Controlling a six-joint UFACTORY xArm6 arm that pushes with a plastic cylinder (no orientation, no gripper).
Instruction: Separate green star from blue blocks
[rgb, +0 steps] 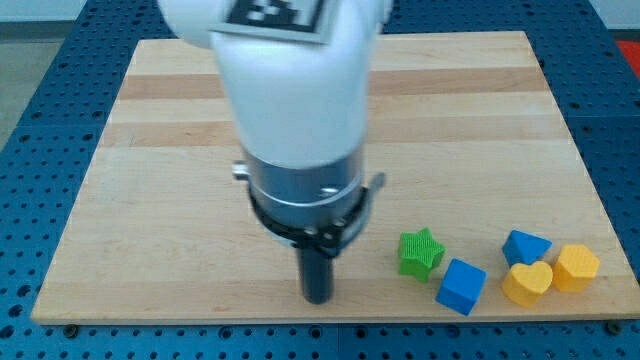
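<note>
My tip (317, 297) rests on the surface (150, 250), to the view's left of the green star (420, 252), not touching it. The blue cube (461, 286) touches the star. There is no hand here, only the rod.

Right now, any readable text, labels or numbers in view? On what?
None readable.
Black-and-white square marker on top of the white arm: a pattern, cut off by the view's top, no letters or digits.
Green star, blue cube and wooden board: no markings.
</note>
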